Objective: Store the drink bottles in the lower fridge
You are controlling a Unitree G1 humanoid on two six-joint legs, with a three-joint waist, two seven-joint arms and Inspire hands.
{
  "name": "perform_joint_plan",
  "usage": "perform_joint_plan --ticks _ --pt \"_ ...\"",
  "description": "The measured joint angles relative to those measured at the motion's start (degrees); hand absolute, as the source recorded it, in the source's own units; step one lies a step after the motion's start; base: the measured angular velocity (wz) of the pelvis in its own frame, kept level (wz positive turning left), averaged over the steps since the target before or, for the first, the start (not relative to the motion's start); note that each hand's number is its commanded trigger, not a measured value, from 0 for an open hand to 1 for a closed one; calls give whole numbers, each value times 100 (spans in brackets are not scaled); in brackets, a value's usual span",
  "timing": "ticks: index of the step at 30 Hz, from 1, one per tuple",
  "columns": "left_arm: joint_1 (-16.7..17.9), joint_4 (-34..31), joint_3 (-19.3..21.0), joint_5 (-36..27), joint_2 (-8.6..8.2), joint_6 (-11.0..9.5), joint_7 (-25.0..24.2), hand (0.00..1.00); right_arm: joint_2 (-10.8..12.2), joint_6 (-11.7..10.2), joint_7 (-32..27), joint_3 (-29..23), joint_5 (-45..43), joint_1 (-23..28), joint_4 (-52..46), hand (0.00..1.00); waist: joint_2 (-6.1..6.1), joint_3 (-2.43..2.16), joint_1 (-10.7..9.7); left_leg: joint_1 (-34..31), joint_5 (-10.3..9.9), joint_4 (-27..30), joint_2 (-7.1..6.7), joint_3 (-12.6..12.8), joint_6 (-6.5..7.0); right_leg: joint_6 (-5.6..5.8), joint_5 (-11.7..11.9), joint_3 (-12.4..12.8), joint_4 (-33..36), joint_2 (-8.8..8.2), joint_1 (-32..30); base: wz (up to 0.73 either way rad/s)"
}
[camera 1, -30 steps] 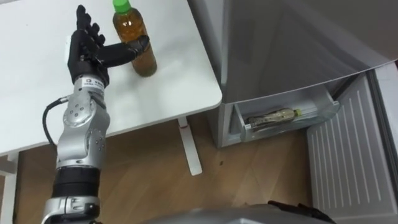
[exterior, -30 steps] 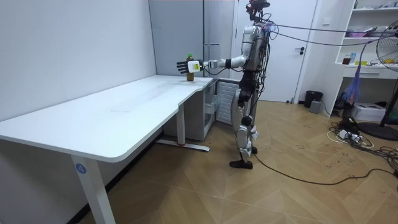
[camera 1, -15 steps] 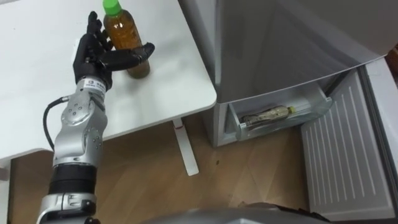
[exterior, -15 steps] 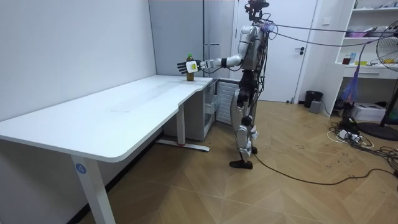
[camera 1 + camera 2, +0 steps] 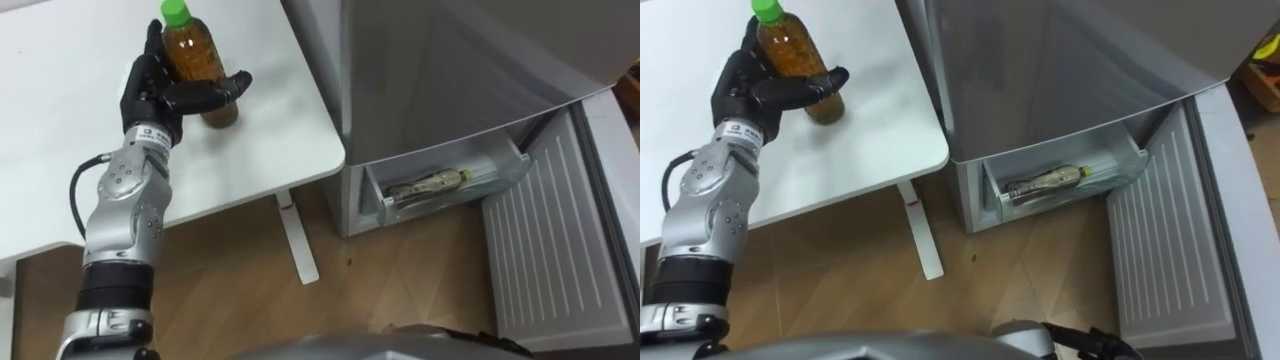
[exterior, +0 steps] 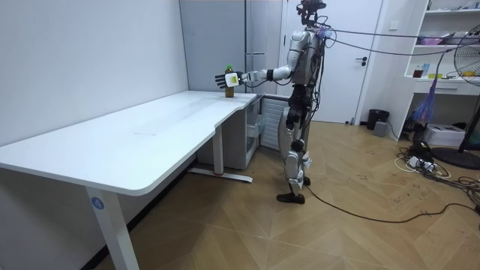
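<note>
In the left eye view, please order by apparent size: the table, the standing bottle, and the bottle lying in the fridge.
Table, standing bottle, lying bottle. The last sits farther away, so real sizes may match.

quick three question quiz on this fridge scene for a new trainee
1. Which hand is open around the green-capped bottle at the white table? A left, B right
2. True or false: the lower fridge drawer is shut.
3. Fill in: a second bottle lies ___ in that drawer.
Key: 1 A, the left hand; 2 false, it is open; 3 on its side.
</note>
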Motion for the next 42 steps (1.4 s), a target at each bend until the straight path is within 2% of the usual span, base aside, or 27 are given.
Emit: perform_joint_plan --ticks 1,2,4,5,7,8,12,16,18,20,36,42 --pt "0 0 0 0 0 0 -6 8 -2 0 0 0 0 0 -3 0 4 -2 -3 -1 0 1 0 0 0 0 0 1 0 0 0 0" --pt "0 0 0 0 0 0 -10 10 -5 0 -2 0 0 0 -23 0 14 -9 -8 -1 0 1 0 0 0 0 0 4 0 0 0 0" --pt "0 0 0 -5 2 0 -9 55 -6 1 -3 0 -1 29 -41 0 25 -12 -15 5 0 0 0 0 0 0 0 11 0 1 1 0" --pt "0 0 0 -5 4 0 -9 64 -9 1 -3 -1 0 35 -43 0 28 -10 -16 6 0 1 0 1 0 -1 0 15 0 1 1 0" --pt "0 0 1 -5 8 2 -8 93 -10 2 -3 -5 -4 39 -42 0 27 -8 -26 8 0 1 0 2 0 -1 0 23 0 2 3 0" --pt "0 0 1 -5 16 6 -9 100 -11 3 -3 -5 -11 40 -42 0 25 -7 -28 8 0 1 0 4 0 -1 0 32 0 2 4 0" --pt "-4 0 2 -4 60 43 -25 100 -10 46 -3 -5 -13 42 -72 0 21 3 -30 0 0 -5 0 17 0 -1 0 52 -2 6 -12 -1" --pt "-8 0 -6 2 115 81 -69 100 -11 114 -3 -5 -29 17 -122 0 6 35 -38 -3 0 -15 0 17 0 -1 0 60 -2 9 -26 0" --pt "-11 5 -7 13 145 217 -49 100 -10 124 -3 -4 -61 -3 -126 0 -3 51 -47 -11 0 -23 0 17 0 -1 0 75 -4 13 -46 -2" --pt "-12 5 -19 14 142 234 -97 100 -10 123 -2 -5 -96 -5 -126 0 -9 55 -45 -11 0 -39 0 17 0 -1 0 79 -7 14 -54 0" --pt "-37 5 -19 24 167 335 23 100 -18 116 -33 -2 -136 -28 -122 0 12 42 -90 -52 1 -37 0 14 0 -1 0 79 -2 15 -95 0" --pt "-38 4 -18 138 167 338 26 100 -26 95 -51 5 -134 -59 -126 0 61 9 -64 -49 1 -25 0 14 0 -3 1 78 2 15 -100 0"
